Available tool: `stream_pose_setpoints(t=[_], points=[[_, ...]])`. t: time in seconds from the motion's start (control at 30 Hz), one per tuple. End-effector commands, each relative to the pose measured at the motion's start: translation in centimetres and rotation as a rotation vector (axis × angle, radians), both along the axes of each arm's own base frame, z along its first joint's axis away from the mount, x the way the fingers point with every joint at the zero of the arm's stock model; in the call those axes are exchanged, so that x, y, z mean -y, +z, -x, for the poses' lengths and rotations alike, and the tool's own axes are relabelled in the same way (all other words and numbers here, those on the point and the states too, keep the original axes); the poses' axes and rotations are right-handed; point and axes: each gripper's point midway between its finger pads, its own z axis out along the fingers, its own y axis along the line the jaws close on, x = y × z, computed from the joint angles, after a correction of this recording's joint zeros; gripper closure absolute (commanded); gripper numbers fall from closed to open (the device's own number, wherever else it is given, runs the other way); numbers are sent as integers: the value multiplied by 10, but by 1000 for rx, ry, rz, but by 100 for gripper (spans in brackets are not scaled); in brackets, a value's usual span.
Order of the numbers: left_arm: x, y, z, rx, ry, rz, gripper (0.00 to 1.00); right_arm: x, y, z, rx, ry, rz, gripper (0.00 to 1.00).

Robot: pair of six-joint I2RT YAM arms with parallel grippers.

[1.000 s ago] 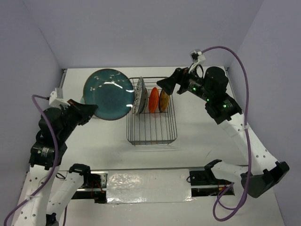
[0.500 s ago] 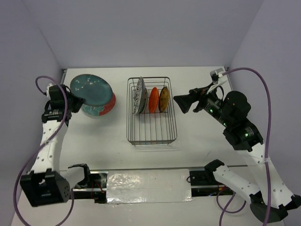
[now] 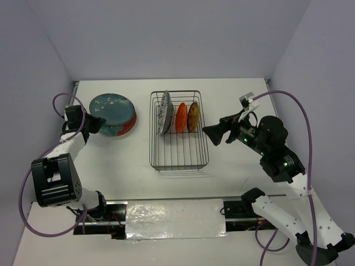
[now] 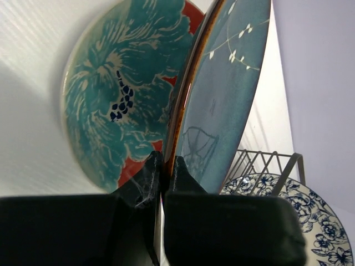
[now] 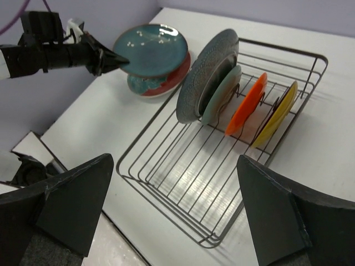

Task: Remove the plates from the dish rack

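While left tool (image 3: 100, 123) clamps teal plate (image 3: 111, 106), right tool (image 3: 208, 132) spread wide beside dish rack (image 3: 178, 149).

White arm links (image 3: 277, 217), black joint housings (image 3: 52, 180), purple cables (image 3: 308, 149), green lights (image 3: 242, 139)

Top plate (image 3: 110, 105) over bottom plate (image 3: 129, 126), left of dish rack (image 3: 178, 158); four upright plates (image 3: 179, 117) inside, far end.
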Motion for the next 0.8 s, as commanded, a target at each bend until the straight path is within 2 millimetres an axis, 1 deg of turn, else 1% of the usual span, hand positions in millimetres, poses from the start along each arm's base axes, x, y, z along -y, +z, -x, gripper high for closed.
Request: stream_pose_setpoints(t=[0.0,0.03,0.1,0.13,0.17,0.2,0.27,0.3,0.37,0.4,0.43,0.47,0.53,0.57,0.6,0.67,0.77], points=[[0,64,-38,291,-23,11,99,-5,2,-1,34,33,6,0],[0,51,-37,263,-22,22,97,-6,1,-2,34,35,8,0],[2,42,-36,250,-27,35,96,-7,-1,-4,28,35,12,0],[3,33,-34,234,-26,43,95,-7,-1,-5,29,35,14,0],[4,29,-33,228,-31,48,90,-7,-1,-5,29,34,14,0],[4,23,-31,217,-28,53,89,-8,-1,-6,25,35,16,0],[6,18,-30,213,-39,59,87,-8,-2,-6,22,37,15,0],[6,12,-27,202,-35,62,84,-9,-3,-6,20,40,16,0],[6,9,-26,205,-43,73,80,-9,-4,-6,18,37,17,0],[7,3,-24,190,-43,87,78,-9,-5,-7,16,35,19,0],[8,1,-23,188,-44,92,76,-8,-5,-7,16,34,19,0],[8,-2,-21,181,-43,95,68,-9,-6,-7,13,35,20,0],[9,-9,-15,162,-40,96,58,-9,-9,-8,2,37,23,0],[9,-14,-12,147,-36,97,45,-10,-10,-8,-4,40,25,0],[9,-22,-7,118,-32,94,40,-11,-11,-8,-8,44,27,0],[8,-30,-3,85,-28,91,31,-13,-16,-10,-25,50,32,0],[10,-41,0,48,-46,96,27,-14,-22,-12,-42,48,42,0]])
